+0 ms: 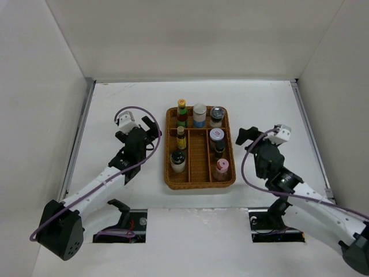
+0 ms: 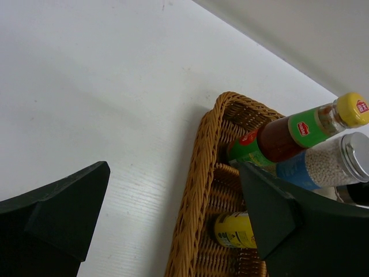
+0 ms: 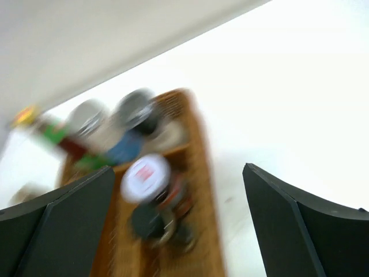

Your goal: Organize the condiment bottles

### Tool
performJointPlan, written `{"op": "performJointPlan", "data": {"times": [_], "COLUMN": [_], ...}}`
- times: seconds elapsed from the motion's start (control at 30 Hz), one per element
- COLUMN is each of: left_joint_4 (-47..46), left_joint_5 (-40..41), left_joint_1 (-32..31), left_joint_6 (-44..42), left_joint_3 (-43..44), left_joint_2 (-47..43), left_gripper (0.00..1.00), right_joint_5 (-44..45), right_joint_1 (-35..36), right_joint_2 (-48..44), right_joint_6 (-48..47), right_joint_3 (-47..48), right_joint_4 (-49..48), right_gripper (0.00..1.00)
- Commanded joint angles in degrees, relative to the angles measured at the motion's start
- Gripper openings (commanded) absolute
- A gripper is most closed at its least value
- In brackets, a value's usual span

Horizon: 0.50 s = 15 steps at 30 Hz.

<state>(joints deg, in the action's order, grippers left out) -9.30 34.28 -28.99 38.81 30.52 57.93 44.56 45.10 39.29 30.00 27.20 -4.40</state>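
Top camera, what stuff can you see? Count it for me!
table: one, white, under everything
wicker tray: one, brown, mid-table
sauce bottles: two, dark with yellow caps, tray's left side
squat bottle: one, dark and white, tray's near left
blue-labelled bottle: one, white cap, far middle
silver-lidded jar: one, far right
pale-lidded jar: one, right side
pink-capped bottle: one, near right
left gripper: one, black, open, left of tray
right gripper: one, black, open, right of tray
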Motion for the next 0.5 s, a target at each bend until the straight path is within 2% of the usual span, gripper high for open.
{"op": "performJointPlan", "data": {"times": [0.0, 0.1, 0.2, 0.27, 0.37, 0.4, 0.47], "left_joint_4": [1.7, 1.6, 0.1, -0.5, -1.2, -1.0, -1.5], "left_joint_5": [-0.4, -0.5, -0.7, -1.0, -1.1, -1.1, -1.1], "left_joint_1": [0.0, -0.3, -0.8, -0.8, -0.1, 0.3, 0.6], "left_joint_6": [0.1, 0.1, 0.4, 0.4, 0.4, 0.3, 0.3], "left_joint_3": [2.9, 2.9, 2.3, 1.8, 1.1, 1.0, 0.5], "left_joint_2": [-1.2, -0.7, 1.6, 2.3, 2.7, 2.5, 2.1], "left_gripper": [1.00, 1.00, 1.00, 1.00, 1.00, 1.00, 1.00], "right_joint_5": [2.1, 0.3, -7.6, -10.9, -12.5, -12.2, -11.9], "right_joint_1": [-9.1, -18.8, -23.6, -24.1, -22.9, -22.8, -22.8], "right_joint_2": [6.4, 15.9, 22.6, 24.9, 24.6, 23.7, 21.6], "right_joint_6": [2.0, 5.8, 10.8, 11.8, 11.6, 11.2, 10.2], "right_joint_3": [-2.0, 0.2, 2.2, 2.9, 2.0, 1.2, 0.1], "right_joint_4": [-12.2, -13.9, -14.7, -15.5, -16.0, -15.9, -15.6], "right_gripper": [1.00, 1.00, 0.99, 0.84, 0.30, 0.19, 0.10]}}
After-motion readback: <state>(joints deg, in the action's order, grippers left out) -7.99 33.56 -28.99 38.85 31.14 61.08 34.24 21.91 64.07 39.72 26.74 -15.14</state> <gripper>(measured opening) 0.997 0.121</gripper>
